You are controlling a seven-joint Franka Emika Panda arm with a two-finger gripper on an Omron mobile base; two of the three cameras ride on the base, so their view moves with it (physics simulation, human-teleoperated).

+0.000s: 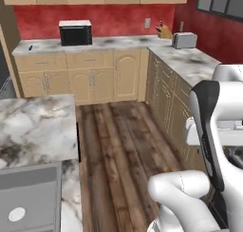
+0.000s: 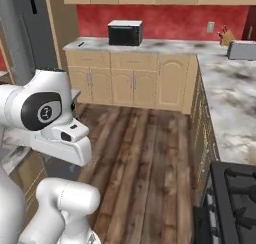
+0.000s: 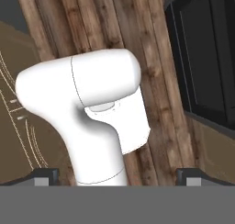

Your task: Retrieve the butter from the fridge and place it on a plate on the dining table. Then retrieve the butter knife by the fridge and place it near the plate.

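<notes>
My gripper is open. Its two dark fingertips stand far apart with nothing between them, and it points down at the wooden floor. The tall grey fridge stands at the far left, past the end of the wall counter. A small slim dark utensil, the butter knife, lies on that counter near the fridge, and it is also the butter knife at the counter's left end. The marble dining table stands to my left. The butter and the plate are out of view.
A black microwave sits on the back counter, with a toaster and a knife block in the corner. A stove is on my right. A grey sink is set into the table. Open wooden floor runs ahead.
</notes>
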